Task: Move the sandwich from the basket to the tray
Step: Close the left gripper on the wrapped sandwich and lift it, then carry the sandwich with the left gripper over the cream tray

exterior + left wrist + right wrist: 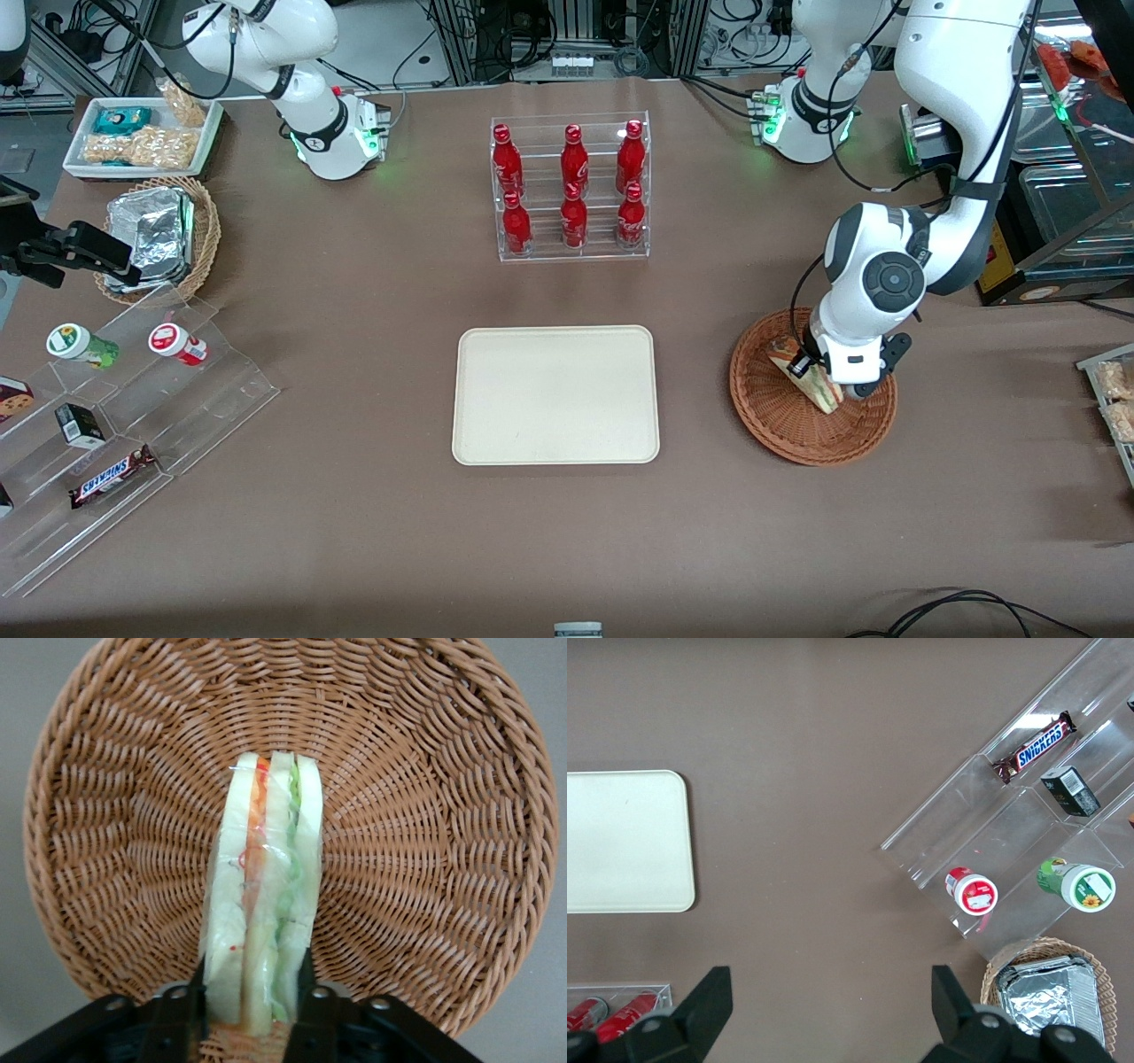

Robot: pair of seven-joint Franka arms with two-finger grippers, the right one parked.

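The sandwich [808, 372] [266, 886], a clear-wrapped wedge with green and orange filling, stands on edge in the reddish-brown wicker basket [780, 434] [425, 815] toward the working arm's end of the table. My left gripper [837, 388] [252, 1010] is lowered into the basket. Its black fingers [306, 997] press against both flat faces of the sandwich, shut on it. The sandwich's lower edge is still at the basket's weave. The cream-beige tray [555, 394] [620, 842] lies bare at the table's middle, beside the basket.
A clear rack of red bottles [571, 190] stands farther from the front camera than the tray. Toward the parked arm's end are a stepped acrylic stand with snacks [115, 416], a paler basket of foil packs [164, 235] and a white snack tray [142, 133].
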